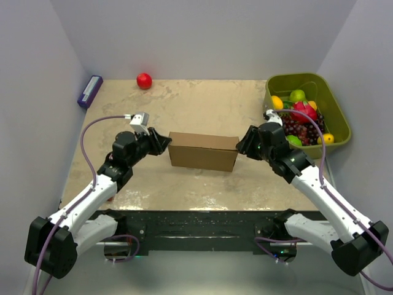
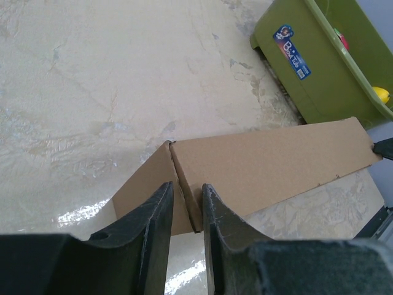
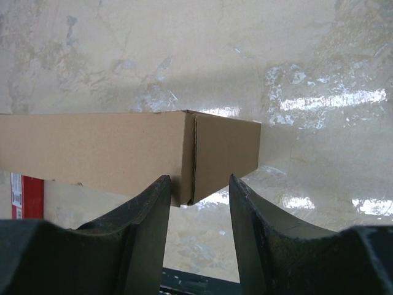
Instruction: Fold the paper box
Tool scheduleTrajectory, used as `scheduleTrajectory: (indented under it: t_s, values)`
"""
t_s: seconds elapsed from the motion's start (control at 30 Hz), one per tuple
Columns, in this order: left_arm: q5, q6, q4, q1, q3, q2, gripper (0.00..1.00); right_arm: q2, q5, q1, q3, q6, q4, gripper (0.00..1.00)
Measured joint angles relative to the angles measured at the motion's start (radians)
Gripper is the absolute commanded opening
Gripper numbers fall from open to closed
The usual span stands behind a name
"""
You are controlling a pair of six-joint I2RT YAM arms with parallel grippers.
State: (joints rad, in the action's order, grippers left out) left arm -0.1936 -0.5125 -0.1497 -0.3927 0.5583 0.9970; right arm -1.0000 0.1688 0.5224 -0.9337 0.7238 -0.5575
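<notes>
The paper box (image 1: 202, 150) is a closed brown cardboard oblong lying across the middle of the table, with one arm at each end. My left gripper (image 1: 166, 142) is at its left end. In the left wrist view the box (image 2: 276, 160) has its near corner edge between the narrow jaws of that gripper (image 2: 187, 187), not yet pinched. My right gripper (image 1: 241, 144) is at the right end. In the right wrist view its fingers (image 3: 196, 181) stand open astride the box's (image 3: 92, 147) end corner, with a gap on both sides.
A green bin (image 1: 334, 107) holding several toy fruits stands at the back right, close behind the right arm, and its wall (image 2: 295, 80) shows in the left wrist view. A red ball (image 1: 144, 80) and a purple-blue block (image 1: 90, 91) lie at the back left.
</notes>
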Motion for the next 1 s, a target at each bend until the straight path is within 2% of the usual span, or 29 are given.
scheduleTrajectory:
  t_s: [0.33,0.4,0.67,1.0]
  values:
    - [-0.001,0.0,0.0,0.0,0.0,0.0,0.28,0.01,0.006,0.0,0.0,-0.01,-0.016,0.4]
    - [-0.001,0.0,0.0,0.0,0.0,0.0,0.28,0.006,0.011,0.0,-0.002,-0.014,-0.015,0.35]
    - [-0.002,0.0,-0.003,0.0,0.0,0.0,0.25,-0.008,0.011,0.001,-0.003,-0.031,-0.003,0.25]
    - [-0.002,0.0,-0.01,0.0,0.001,0.01,0.26,-0.074,0.014,0.0,-0.016,-0.056,0.008,0.26]
